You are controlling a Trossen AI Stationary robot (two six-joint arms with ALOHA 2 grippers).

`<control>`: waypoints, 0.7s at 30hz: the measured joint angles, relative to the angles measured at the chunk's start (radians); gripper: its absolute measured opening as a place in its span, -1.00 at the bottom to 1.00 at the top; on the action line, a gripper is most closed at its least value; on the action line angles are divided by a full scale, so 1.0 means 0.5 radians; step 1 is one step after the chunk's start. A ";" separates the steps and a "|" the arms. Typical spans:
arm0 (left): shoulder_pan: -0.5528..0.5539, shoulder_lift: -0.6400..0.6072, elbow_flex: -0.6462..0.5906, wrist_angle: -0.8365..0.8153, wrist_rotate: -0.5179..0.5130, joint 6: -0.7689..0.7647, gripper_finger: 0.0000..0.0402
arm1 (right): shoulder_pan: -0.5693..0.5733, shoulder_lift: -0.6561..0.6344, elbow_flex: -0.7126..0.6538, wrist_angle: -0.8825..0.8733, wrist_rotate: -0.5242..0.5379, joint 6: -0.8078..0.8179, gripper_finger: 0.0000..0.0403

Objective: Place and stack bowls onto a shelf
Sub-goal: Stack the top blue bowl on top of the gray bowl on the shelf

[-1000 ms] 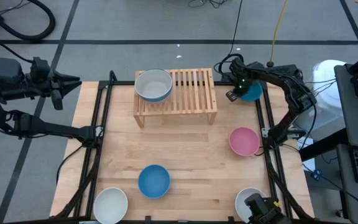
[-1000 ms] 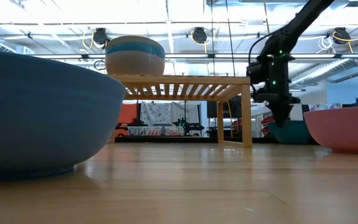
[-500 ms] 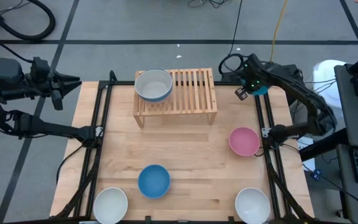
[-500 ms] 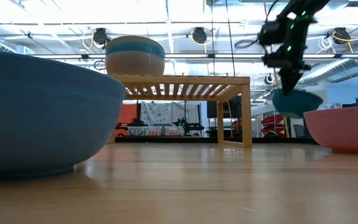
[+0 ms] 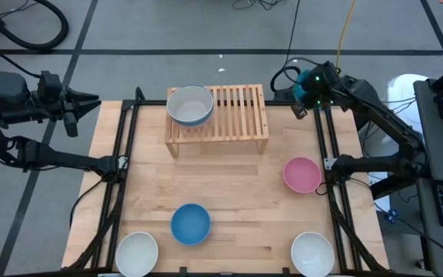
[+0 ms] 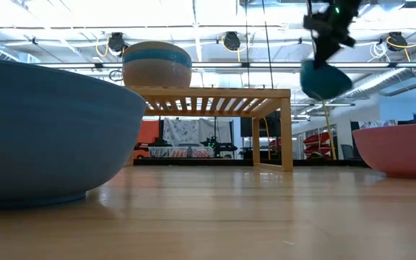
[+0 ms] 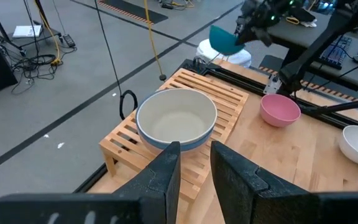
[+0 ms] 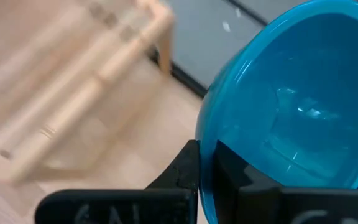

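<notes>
My right gripper (image 5: 308,96) is shut on a teal bowl (image 6: 325,79) and holds it in the air beyond the shelf's right end, near the table's far right corner. The light-wood slatted shelf (image 5: 229,115) stands at the far middle. On its left half rests a grey-beige bowl with a blue band around its outside. My left gripper (image 7: 194,158) is open and empty, off the table's far left corner, pointing toward the shelf. My right gripper pinches the teal bowl's rim (image 8: 205,130), one finger (image 8: 230,167) inside the bowl and one (image 8: 184,168) outside. The fingers come from above, pointing down. The bowl hangs tilted below them (image 6: 325,79), lifted clear of the table, about level with the shelf's top.
A pink bowl (image 5: 302,175) sits at the right, a blue bowl (image 5: 190,224) at the near middle, and white bowls at the near left (image 5: 137,253) and near right (image 5: 312,253). The shelf's right half (image 5: 244,111) is bare. Black frame rails run along both table sides.
My right gripper has gone up and a little toward the table's far edge with the teal bowl. The bowl stood on the table by the far right corner a second ago. It now hangs tilted, clear of the table, at the height of the shelf's top.
</notes>
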 joint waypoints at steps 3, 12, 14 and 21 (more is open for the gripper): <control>0.000 0.000 0.000 0.000 0.000 0.000 -0.53 | 0.121 0.072 0.208 0.004 0.004 0.001 -0.97; 0.001 0.000 0.000 0.000 0.000 -0.001 -0.53 | 0.511 0.428 0.793 0.160 0.265 -0.181 -0.97; 0.000 0.000 0.000 0.000 0.000 -0.001 -0.53 | 0.577 0.527 0.916 0.181 0.267 -0.220 -0.97; 0.000 0.000 0.000 0.000 0.000 -0.002 -0.53 | 0.761 0.875 1.292 0.264 0.258 -0.375 -0.97</control>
